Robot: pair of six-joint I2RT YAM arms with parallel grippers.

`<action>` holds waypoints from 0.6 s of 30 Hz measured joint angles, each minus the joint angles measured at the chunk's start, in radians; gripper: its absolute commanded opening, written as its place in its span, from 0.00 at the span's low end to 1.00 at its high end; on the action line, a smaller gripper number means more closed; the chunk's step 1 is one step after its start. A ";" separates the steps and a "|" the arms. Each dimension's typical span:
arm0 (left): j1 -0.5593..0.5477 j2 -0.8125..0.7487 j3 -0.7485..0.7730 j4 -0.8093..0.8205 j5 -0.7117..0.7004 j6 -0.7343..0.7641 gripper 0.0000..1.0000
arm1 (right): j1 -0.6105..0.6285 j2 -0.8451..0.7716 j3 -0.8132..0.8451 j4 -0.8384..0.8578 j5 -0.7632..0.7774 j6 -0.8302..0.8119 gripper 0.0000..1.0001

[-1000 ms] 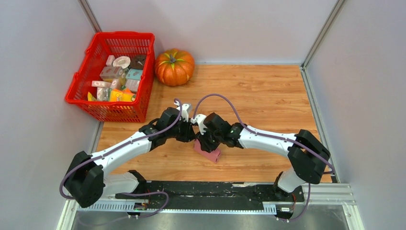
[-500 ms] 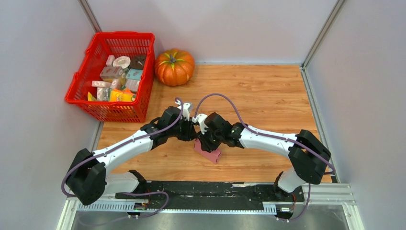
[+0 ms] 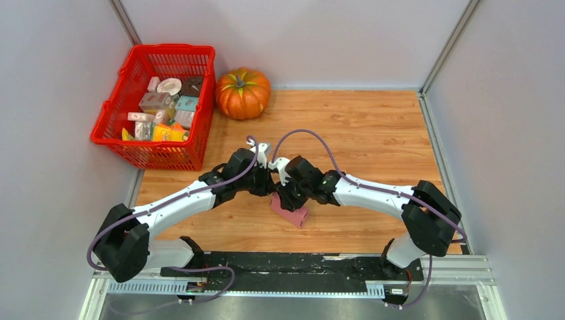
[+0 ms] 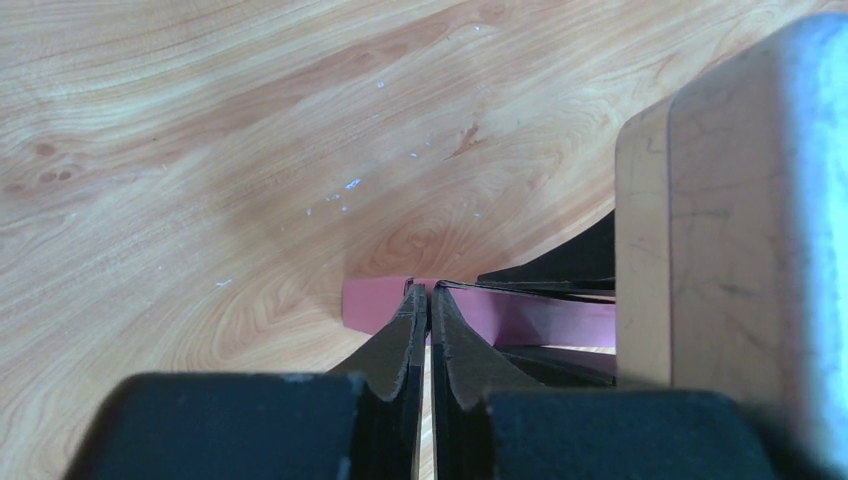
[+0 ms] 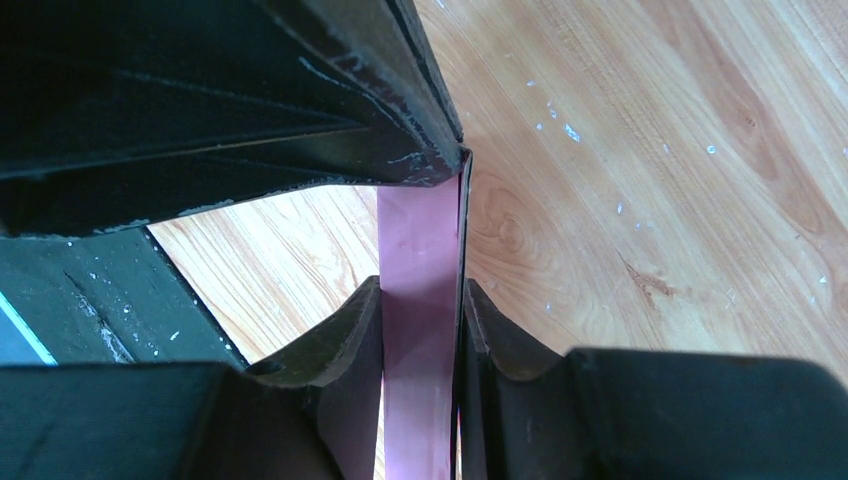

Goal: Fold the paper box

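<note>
A robotics lab test cell is indicated. A wood-grain tabletop [image 3: 373, 127] is enclosed on three sides by plain grey panels [image 3: 300, 40] that are framed by aluminium posts [image 3: 450, 43]. Along the near edge, a left arm [image 3: 180, 200] and a right arm [image 3: 373, 193], trailed by purple cables [image 3: 303, 133], are bolted to a black mounting rail [image 3: 300, 263]. At the far left corner, a red basket [image 3: 163, 155] of small packaged goods and a pumpkin [image 3: 242, 93] are set side by side.

**Left gripper [image 4: 425, 295] displaced toward 3 o'clock.**
Over the last second it has edged closer to the right gripper [image 5: 420, 300] at the paper box [image 3: 291, 215], narrowing the gap between the wrists.
</note>
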 measured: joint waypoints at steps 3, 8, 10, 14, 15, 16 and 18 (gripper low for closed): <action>-0.011 -0.001 0.000 0.001 -0.024 -0.002 0.02 | -0.001 -0.001 -0.001 0.000 0.001 0.005 0.25; -0.024 -0.010 -0.003 -0.005 -0.065 -0.016 0.00 | -0.001 -0.002 -0.003 0.006 0.008 0.002 0.27; -0.029 -0.019 -0.011 0.000 -0.079 -0.019 0.00 | 0.000 -0.002 -0.003 0.008 0.010 -0.007 0.28; -0.039 -0.043 -0.043 0.032 -0.101 -0.023 0.00 | 0.006 -0.002 -0.003 0.008 0.020 -0.023 0.28; -0.042 -0.049 -0.053 0.043 -0.107 -0.024 0.00 | 0.008 -0.002 -0.003 0.008 0.023 -0.025 0.28; -0.044 -0.053 -0.060 0.051 -0.111 -0.027 0.00 | 0.008 -0.002 -0.003 0.009 0.027 -0.028 0.28; -0.049 -0.065 -0.076 0.070 -0.125 -0.031 0.00 | 0.010 -0.002 -0.002 0.011 0.036 -0.032 0.29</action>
